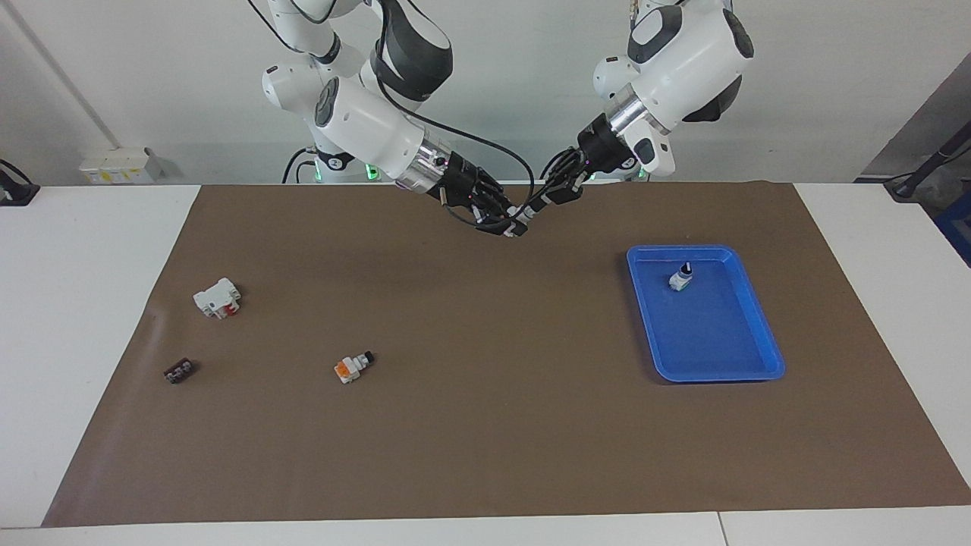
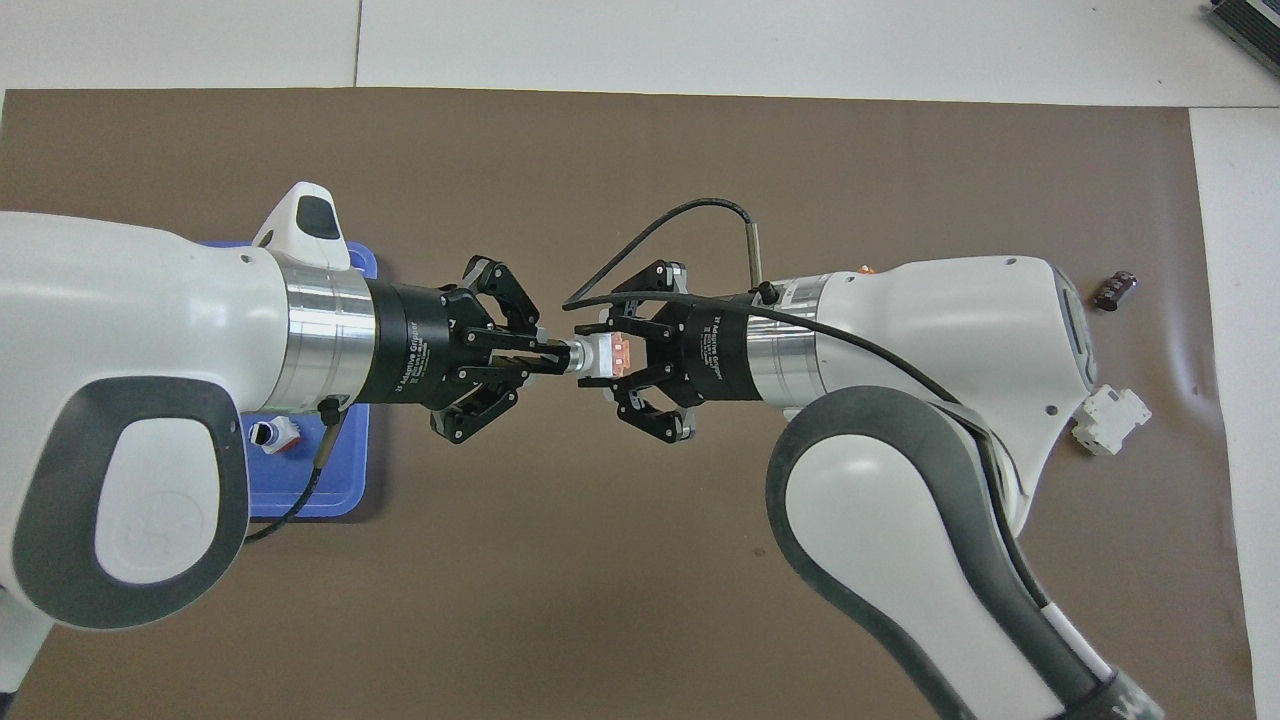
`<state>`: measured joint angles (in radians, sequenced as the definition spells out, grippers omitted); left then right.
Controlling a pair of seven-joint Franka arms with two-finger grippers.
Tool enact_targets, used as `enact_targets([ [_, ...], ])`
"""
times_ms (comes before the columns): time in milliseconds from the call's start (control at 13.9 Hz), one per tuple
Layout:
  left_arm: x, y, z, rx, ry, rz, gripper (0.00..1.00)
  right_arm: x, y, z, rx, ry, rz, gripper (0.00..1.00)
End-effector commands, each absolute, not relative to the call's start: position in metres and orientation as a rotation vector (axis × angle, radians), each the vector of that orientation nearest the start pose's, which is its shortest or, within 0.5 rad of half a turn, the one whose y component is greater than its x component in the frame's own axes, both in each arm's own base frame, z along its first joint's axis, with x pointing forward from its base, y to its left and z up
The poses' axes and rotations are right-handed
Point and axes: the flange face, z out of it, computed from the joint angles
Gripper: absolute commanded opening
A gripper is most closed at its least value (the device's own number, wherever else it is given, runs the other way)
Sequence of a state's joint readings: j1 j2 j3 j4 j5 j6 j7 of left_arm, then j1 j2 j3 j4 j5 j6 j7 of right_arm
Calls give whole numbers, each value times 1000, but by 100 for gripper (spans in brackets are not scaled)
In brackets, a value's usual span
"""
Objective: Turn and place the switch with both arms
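- Brown matting (image 1: 485,425) covers a white table, and both arms reach in over its middle strip nearest the robots.
- Facing view: the right gripper (image 1: 507,221) and the left gripper (image 1: 540,203) meet tip to tip in the air above bare mat. What sits between them is hard to make out here.
- Toward the left arm's end of the table, a blue tray (image 1: 747,364) holds a small white black-knobbed switch (image 1: 680,279).
- Toward the right arm's end lie an orange-white switch with a black tip (image 1: 353,367), a white block with red (image 1: 217,298) and a small dark part (image 1: 178,371).
- Overhead view: the switch (image 2: 600,355), white with an orange face up, hangs between the two grippers.
- The left gripper's fingers (image 2: 520,352) are pinched on the switch's knob end.
- The right gripper's fingers (image 2: 625,328) bracket its body; they seem to clamp it, though contact is not certain.
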<state>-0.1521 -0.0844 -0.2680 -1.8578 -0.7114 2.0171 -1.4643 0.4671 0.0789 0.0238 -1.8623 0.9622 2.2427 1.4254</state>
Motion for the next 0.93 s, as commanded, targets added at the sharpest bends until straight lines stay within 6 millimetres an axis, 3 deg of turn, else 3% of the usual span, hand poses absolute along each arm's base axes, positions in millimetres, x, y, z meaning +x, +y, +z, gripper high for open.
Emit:
enact_targets([
  [0, 481, -276, 579, 1905, 1720, -579, 0, 529, 315, 524, -1732, 1557, 668, 0],
  [288, 482, -270, 576, 1762, 1908, -638, 0, 529, 314, 526, -1732, 1555, 669, 0],
  [863, 485, -264, 575, 1751, 1922, -631, 0, 528, 314, 528, -1733, 1552, 673, 0],
])
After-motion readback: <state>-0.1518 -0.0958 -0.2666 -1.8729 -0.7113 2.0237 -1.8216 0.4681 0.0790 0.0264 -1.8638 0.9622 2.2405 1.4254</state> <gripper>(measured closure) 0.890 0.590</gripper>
